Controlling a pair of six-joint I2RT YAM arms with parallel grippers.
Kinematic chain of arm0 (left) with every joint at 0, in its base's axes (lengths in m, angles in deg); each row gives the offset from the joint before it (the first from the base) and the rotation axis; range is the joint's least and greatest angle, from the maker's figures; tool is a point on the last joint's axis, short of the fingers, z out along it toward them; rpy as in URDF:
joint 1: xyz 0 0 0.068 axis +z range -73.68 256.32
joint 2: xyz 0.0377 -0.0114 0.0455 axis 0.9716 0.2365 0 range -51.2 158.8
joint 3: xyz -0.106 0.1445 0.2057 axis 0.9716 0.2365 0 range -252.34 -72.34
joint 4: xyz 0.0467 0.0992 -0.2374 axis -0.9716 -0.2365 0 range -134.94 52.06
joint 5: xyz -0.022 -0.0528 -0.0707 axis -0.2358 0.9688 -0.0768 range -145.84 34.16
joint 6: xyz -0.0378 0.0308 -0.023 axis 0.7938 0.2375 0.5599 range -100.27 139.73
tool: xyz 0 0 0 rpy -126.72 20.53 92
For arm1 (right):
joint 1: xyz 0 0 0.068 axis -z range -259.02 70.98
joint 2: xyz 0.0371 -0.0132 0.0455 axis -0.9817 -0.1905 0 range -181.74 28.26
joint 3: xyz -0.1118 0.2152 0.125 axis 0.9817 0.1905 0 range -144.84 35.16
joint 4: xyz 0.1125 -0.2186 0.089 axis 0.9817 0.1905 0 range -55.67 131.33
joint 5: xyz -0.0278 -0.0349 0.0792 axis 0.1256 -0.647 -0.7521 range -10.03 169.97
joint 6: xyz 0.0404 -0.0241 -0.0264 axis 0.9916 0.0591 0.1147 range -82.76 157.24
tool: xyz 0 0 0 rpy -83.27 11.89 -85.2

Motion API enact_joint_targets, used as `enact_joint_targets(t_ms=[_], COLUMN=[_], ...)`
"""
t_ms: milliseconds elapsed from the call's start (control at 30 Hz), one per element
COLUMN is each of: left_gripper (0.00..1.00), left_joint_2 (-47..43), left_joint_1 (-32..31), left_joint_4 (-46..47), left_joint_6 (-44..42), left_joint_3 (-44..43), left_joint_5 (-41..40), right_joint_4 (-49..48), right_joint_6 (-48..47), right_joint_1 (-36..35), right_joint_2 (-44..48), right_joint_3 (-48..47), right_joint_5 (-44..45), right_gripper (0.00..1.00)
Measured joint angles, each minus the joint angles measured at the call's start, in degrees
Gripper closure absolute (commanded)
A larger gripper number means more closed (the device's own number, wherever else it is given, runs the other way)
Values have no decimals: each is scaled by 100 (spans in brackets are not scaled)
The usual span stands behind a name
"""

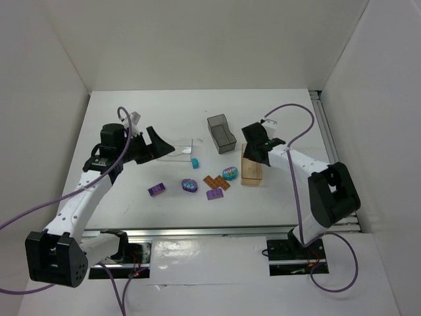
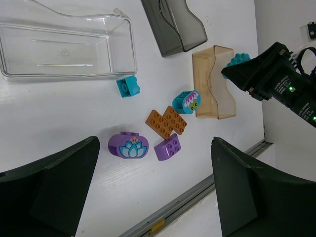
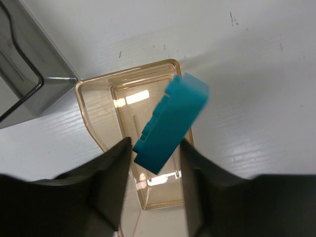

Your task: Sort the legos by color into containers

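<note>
Currently the right gripper (image 1: 259, 150) is clamped on a teal brick (image 3: 170, 121). The two fingers (image 3: 111, 182) press its lower end from either side, and the brick sticks out tilted beyond the tips. It hangs above the tan box (image 3: 98, 106), over the box's open mouth and not touching it. Nothing else shows inside that box in the right wrist view.

The dark grey box (image 1: 222, 133) stands just beside the tan box, on its far left. The clear box (image 2: 126, 47) lies further left, apart from both, and looks bare inside.

The left gripper (image 1: 158, 143) hovers near the clear box with its fingers (image 2: 44, 192) spread wide and nothing between them.

The loose pieces lie on the white table (image 1: 131, 197) between the two arms:
- A small teal cube (image 2: 128, 86) sits just beside the near corner of the clear box.
- A teal oval piece (image 2: 186, 102) rests close to the tan box's left wall.
- Two orange bricks (image 2: 166, 122) lie flat and touch each other.
- A purple brick (image 2: 168, 147) lies just below the orange bricks.
- A purple oval piece (image 2: 128, 146) with a flower print lies beside that purple brick.
- A second purple block (image 1: 156, 189) lies alone, further left.
</note>
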Motion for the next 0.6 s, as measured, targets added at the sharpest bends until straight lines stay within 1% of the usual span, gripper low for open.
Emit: enact_joint_targets(t_ms=[167, 300, 400, 433, 467, 533, 600], left_gripper=[0, 0, 0, 0, 0, 0, 0], left_joint_2=[9, 9, 9, 9, 9, 9, 9], left_joint_1=[0, 0, 0, 0, 0, 0, 0], left_joint_4=[-66, -81, -96, -105, -114, -151, -245], left_joint_6=[-11, -11, -13, -13, -9, 2, 13], left_joint_3=[-7, -9, -11, -11, -11, -17, -55], left_joint_5=[0, 2, -2, -9, -26, -127, -284], right_joint_4=[35, 57, 4, -63, -179, -337, -420], right_joint_6=[-63, -98, -260, -341, -428, -658, -831], right_joint_1=[-68, -483, -1036, -1220, -1416, -1766, -2026], right_joint_2=[-111, 107, 358, 385, 391, 262, -68], right_joint_3=[-155, -195, -236, -264, -291, -398, -669], right_joint_5=[72, 269, 295, 232, 146, -70, -278], right_gripper=[43, 43, 34, 20, 15, 7, 4])
